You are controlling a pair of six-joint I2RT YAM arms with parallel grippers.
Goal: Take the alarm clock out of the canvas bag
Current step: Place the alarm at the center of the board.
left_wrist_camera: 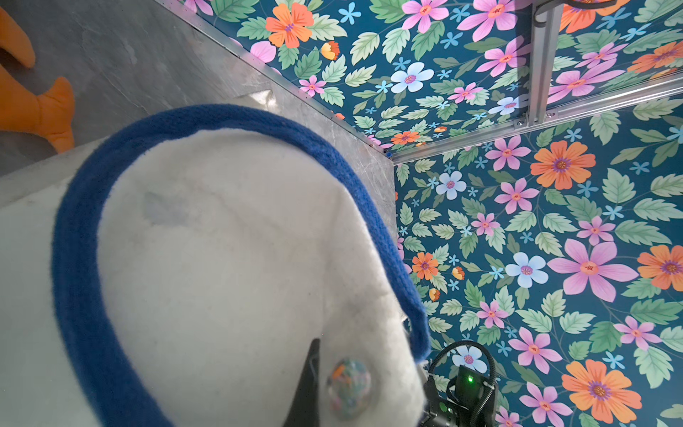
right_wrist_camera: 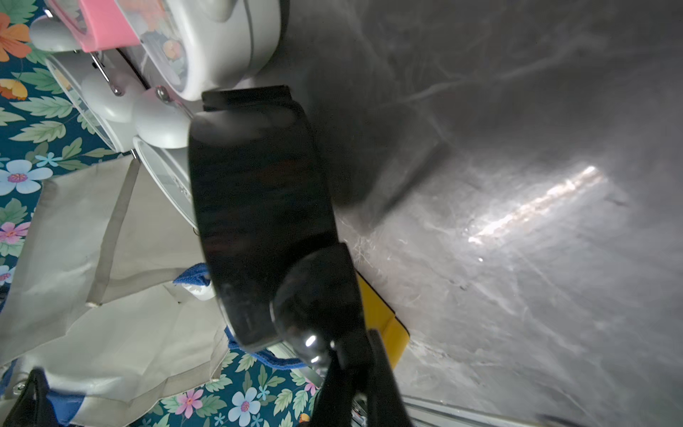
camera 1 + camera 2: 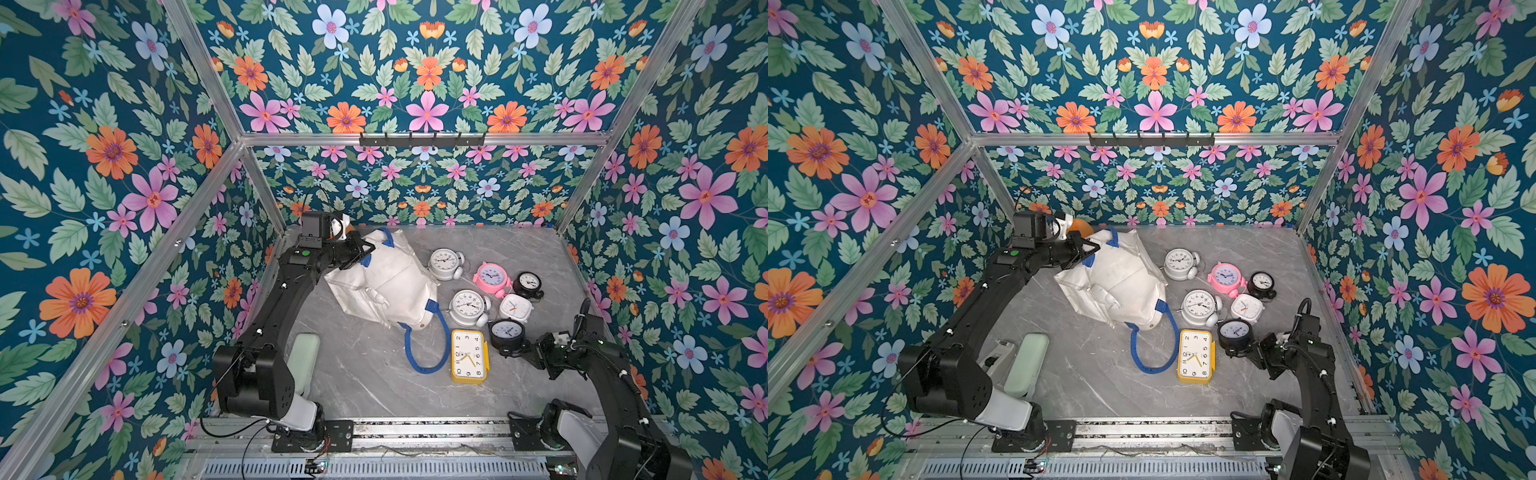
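- On the grey table (image 3: 365, 395), left of centre, I find the bag (image 3: 386, 282) lying creased and bulging. I cannot see its contents.
- I see the left gripper (image 3: 368, 250) pressed together on the bag's fabric at its far corner, beside a blue patch (image 3: 365, 261).
- The left wrist view shows one finger (image 1: 308, 384) against the white cloth, with a blue handle (image 1: 81, 258) arching over it.
- A blue loop (image 3: 428, 369) trails from the bag's near end onto the table and reaches the yellow clock (image 3: 468, 355), which lies face up.
- I see the right gripper (image 3: 517, 348) pinching the dark clock (image 3: 506, 331) at its near edge.
- That clock is outside the bag, just beside the yellow clock and the white clock (image 3: 515, 307). I cannot tell whether it is clear of the table.
- Also out of the bag, grouped to its right, are a silver clock (image 3: 446, 262), a second silver clock (image 3: 469, 307), a pink clock (image 3: 491, 278) and a small black clock (image 3: 528, 284).
- An orange plush (image 3: 1081, 226) sits in the far left corner behind the left gripper, well apart from the clocks.
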